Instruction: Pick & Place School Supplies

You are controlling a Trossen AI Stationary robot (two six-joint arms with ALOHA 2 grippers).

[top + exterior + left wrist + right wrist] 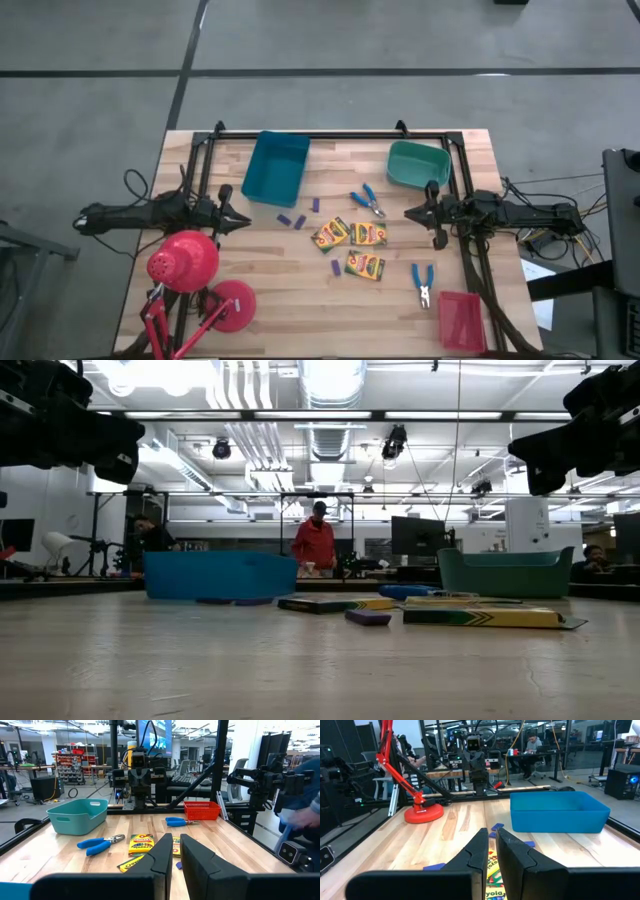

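Three yellow crayon boxes (330,235) (369,234) (365,265) lie flat mid-table. One pair of blue-handled pliers (368,200) lies beyond them, and another (422,283) lies toward the near right. Tiny purple sticks (290,220) (333,268) are scattered around the boxes. My left gripper (245,220) hovers level at the table's left, shut and empty, pointing at the supplies; its fingers (165,855) show close together. My right gripper (408,212) hovers level at the right, shut and empty, facing the left one.
A blue tray (275,165) stands at the far centre-left, a teal tray (418,165) at the far right and a red tray (460,320) at the near right corner. A red desk lamp (185,262) stands near left. A person in red (315,545) stands beyond the table.
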